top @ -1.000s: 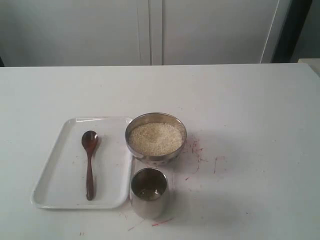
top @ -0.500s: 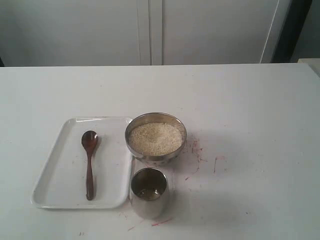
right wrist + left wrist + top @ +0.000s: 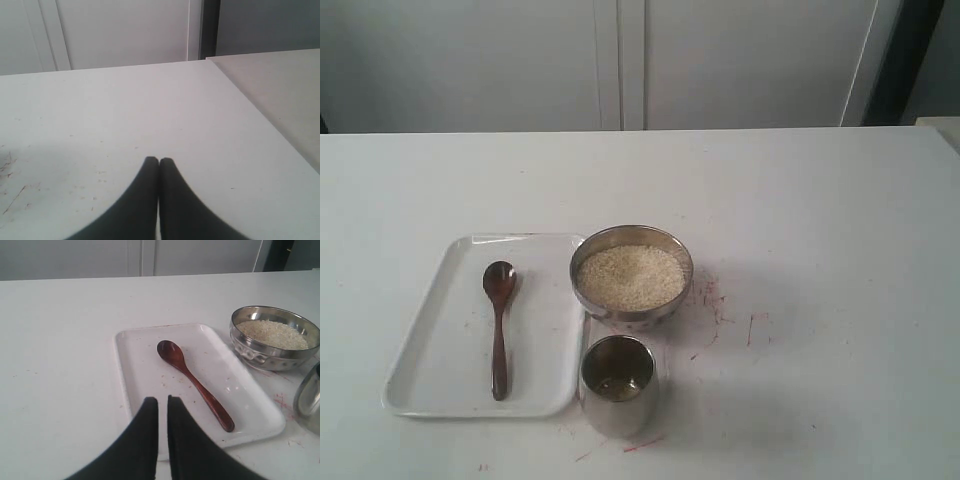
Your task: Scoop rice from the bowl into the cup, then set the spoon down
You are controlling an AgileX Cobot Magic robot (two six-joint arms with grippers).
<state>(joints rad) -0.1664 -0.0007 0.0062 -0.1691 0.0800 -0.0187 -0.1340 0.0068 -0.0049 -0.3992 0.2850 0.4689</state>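
Observation:
The reddish-brown wooden spoon (image 3: 499, 330) (image 3: 192, 382) lies flat on a white tray (image 3: 440, 330) (image 3: 145, 365), head towards the far side. Just right of the tray stands the steel bowl (image 3: 632, 318) (image 3: 260, 355), filled with off-white rice (image 3: 631, 276) (image 3: 272, 334). The steel cup (image 3: 618, 400) (image 3: 310, 397) is in front of the bowl, upright. My left gripper (image 3: 162, 398) hovers in front of the tray's near edge, short of the spoon handle, its fingers a narrow gap apart and empty. My right gripper (image 3: 159, 160) is shut over bare table. Neither gripper shows in the exterior view.
Red scribble marks (image 3: 715, 300) stain the white table to the right of the bowl. The right wrist view shows the table's edge (image 3: 260, 115) and a second grey surface (image 3: 285, 85) beyond it. White cabinet doors (image 3: 620, 60) stand behind the table.

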